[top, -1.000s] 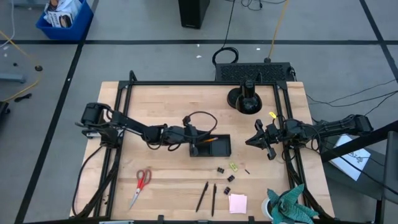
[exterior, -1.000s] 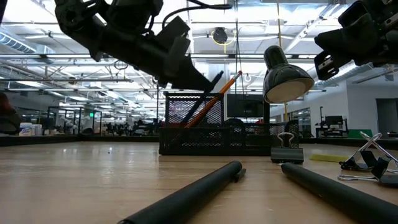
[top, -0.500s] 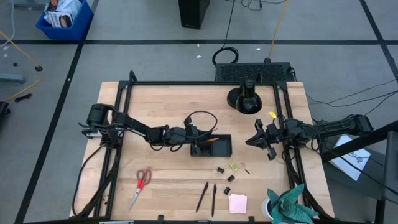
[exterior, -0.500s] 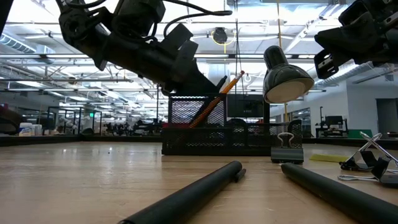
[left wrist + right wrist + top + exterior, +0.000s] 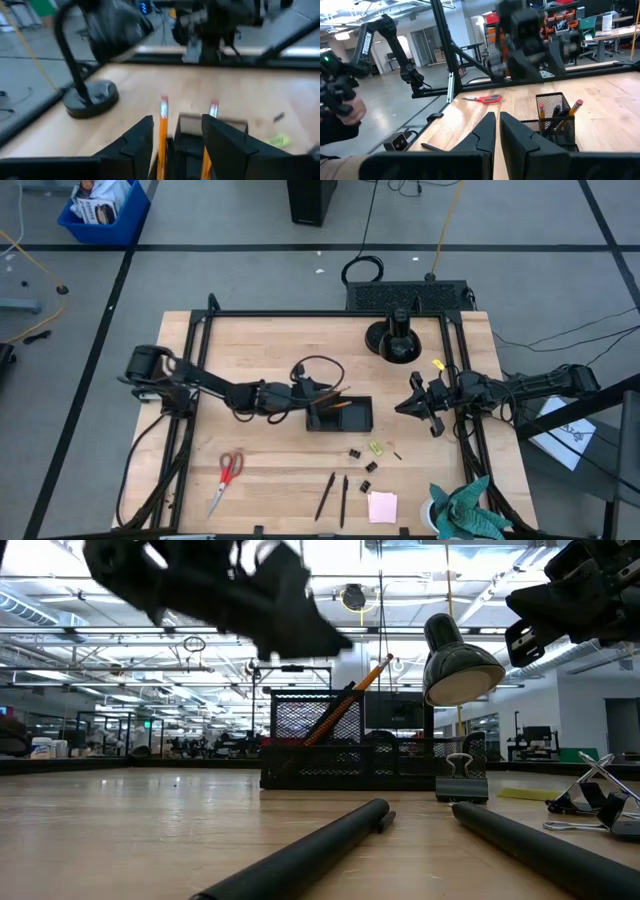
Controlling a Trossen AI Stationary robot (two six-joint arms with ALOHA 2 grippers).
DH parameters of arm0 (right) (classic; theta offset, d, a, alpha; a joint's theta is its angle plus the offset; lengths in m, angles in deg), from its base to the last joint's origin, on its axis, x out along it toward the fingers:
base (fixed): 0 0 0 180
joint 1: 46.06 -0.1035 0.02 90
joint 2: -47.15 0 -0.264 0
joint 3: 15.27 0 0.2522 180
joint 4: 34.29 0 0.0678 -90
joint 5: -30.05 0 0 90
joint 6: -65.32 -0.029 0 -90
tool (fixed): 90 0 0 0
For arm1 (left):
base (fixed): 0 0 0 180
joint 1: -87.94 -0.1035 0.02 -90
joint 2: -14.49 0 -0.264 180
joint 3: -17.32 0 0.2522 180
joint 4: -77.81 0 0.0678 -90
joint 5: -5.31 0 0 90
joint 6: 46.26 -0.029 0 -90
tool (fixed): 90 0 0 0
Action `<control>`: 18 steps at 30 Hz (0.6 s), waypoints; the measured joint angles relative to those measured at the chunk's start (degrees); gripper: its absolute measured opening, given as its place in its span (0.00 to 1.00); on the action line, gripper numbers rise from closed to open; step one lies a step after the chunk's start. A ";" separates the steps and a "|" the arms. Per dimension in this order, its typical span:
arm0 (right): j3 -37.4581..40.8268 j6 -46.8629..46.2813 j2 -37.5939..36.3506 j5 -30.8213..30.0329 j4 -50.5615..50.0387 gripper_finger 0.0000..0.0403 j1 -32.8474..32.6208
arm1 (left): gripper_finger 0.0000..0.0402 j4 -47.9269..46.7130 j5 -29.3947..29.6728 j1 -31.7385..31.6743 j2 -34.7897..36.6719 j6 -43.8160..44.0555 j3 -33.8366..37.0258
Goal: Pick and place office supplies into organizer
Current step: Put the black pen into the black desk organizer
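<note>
The left pincer (image 5: 312, 396) is seen over the far-left corner of the black mesh organizer (image 5: 340, 415), its fingers (image 5: 137, 142) held apart around nothing; in the low view it is smeared and its outline is hard to read. Two orange pencils (image 5: 163, 131) are counted leaning in the organizer's tall cup, with at least one dark pen beside them. On the wooden surface (image 5: 260, 355) are counted one pair of red-handled scissors (image 5: 227, 475), two black pens (image 5: 334, 496), one pink sticky-note pad (image 5: 382, 506), a yellow-green piece (image 5: 375, 448) and about four binder clips (image 5: 355, 452), too small to count surely. The right pincer (image 5: 428, 406) is held together at the right edge, empty.
</note>
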 joint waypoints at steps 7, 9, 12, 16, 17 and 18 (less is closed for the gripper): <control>0.00 0.44 0.06 -0.03 0.28 0.05 0.00 | 0.38 -32.87 7.23 7.69 6.40 13.24 -11.75; -0.01 1.23 0.10 -0.04 -0.05 0.05 0.00 | 0.34 -43.81 7.55 10.87 5.03 19.06 -16.58; 0.00 1.50 0.25 -0.08 -0.10 0.05 0.00 | 0.27 -53.21 8.35 15.65 1.31 28.03 -23.51; 0.00 1.70 0.44 -0.16 0.61 0.05 0.00 | 0.19 -60.19 10.50 21.13 -5.17 41.16 -31.95; -0.01 1.78 0.50 -0.17 0.90 0.05 0.00 | 0.18 -61.78 10.66 22.30 -6.89 43.40 -33.90; 0.01 1.99 0.48 -0.17 0.82 0.05 0.00 | 0.16 -62.49 10.84 23.35 -9.03 45.32 -36.08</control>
